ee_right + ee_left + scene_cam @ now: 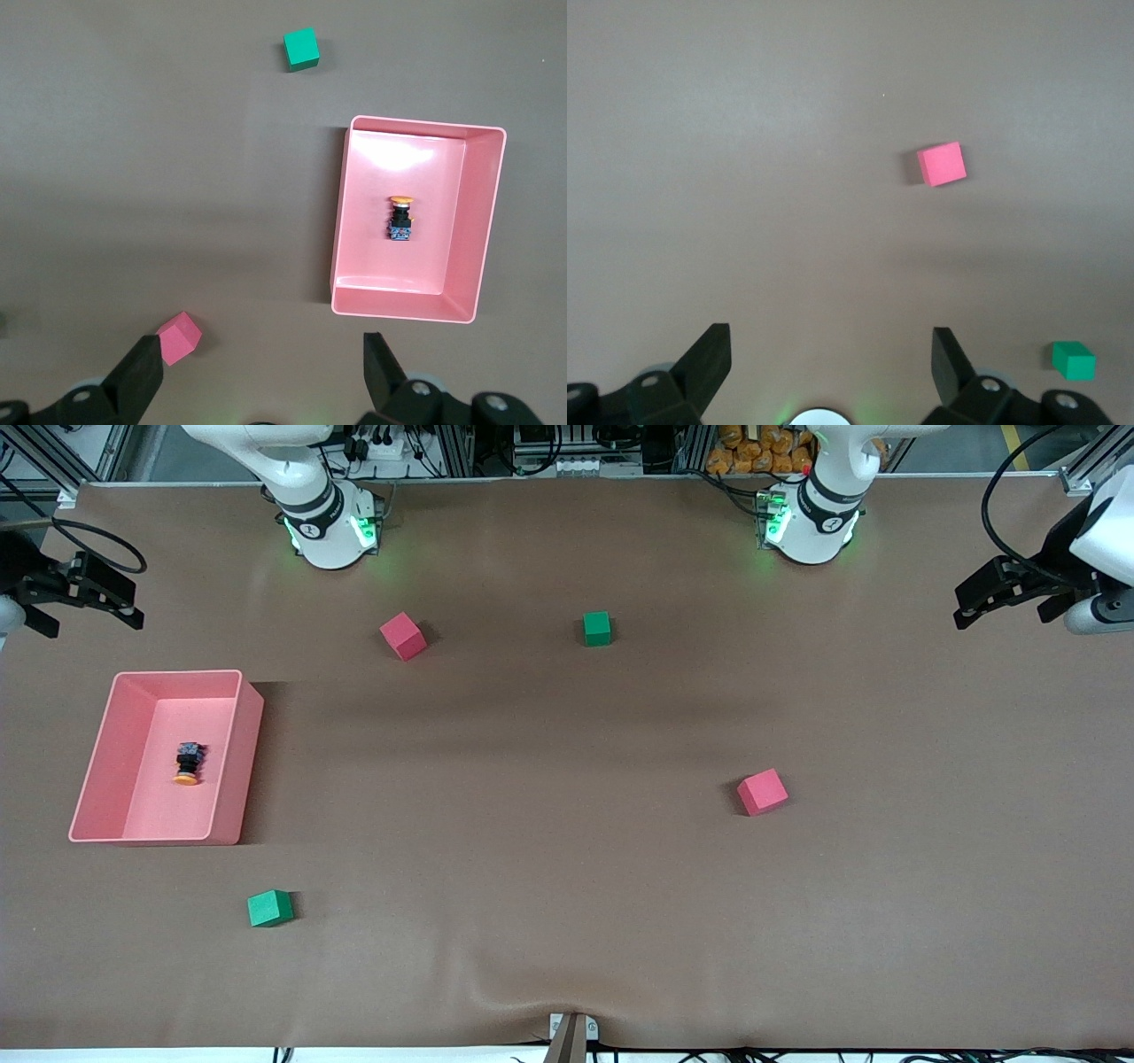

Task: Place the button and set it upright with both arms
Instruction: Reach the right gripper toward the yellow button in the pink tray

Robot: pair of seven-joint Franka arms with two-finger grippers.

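**Two grippers raised and empty, button lying in the pink tray**

Four foam cubes sit scattered on a brown table (567,850) whose covering puckers slightly at the edge nearest the front camera. One red cube (403,636) and one green cube (597,628) lie close to the robot bases; a second red cube (762,792) lies toward the left arm's end, and a second green cube (269,908) sits nearer the camera than the pink tray (232,779).

The tray stands toward the right arm's end. Inside it the button (187,763) lies on its side on the tray floor, orange cap pointing toward the front camera, apart from the walls.

The right gripper (84,598) hangs above the table edge at its own end, fingers spread wide, holding nothing. The left gripper (997,593) hangs over its end of the table, likewise wide open and empty.

Along the table's edge by the bases run aluminium framing, cables and shelves of equipment.
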